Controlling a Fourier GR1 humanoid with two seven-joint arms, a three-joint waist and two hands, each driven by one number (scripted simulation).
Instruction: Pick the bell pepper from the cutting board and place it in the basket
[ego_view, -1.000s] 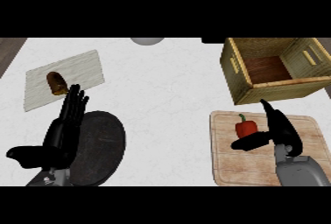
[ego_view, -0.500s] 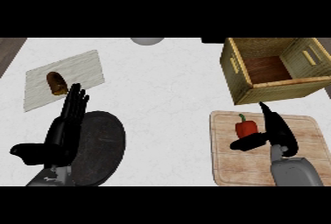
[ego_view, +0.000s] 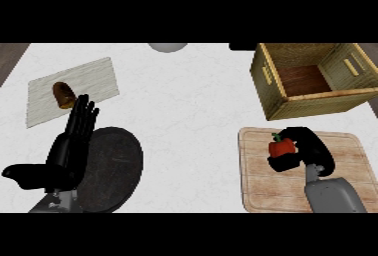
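White counter (ego_view: 184, 100) carries all items. Right hand (ego_view: 306, 147) sits over the board (ego_view: 258, 190), fingers curling round the pepper (ego_view: 281, 148), which lies against its palm side, on the board's far-left area. Contact appears made; whether the pepper is off the board cannot be told. Basket (ego_view: 277, 95) stands just beyond the right hand, open side up, interior bare.

Step in hand, as judged: closing the grasp. Next move calls for a lift clear of the board, then travel forward over the basket's near wall before release.

Left hand (ego_view: 70, 145) rests with fingers straight and together, pointing away, over a dark plate (ego_view: 111, 170). Ahead of its fingertips lie a mat (ego_view: 88, 80) and a brown object (ego_view: 64, 95), type unclear.

Change from the earlier frames: the right hand's fingers, previously extended beside the pepper, are now wrapped about it. Pepper position on the board is much the same. Left hand is unchanged
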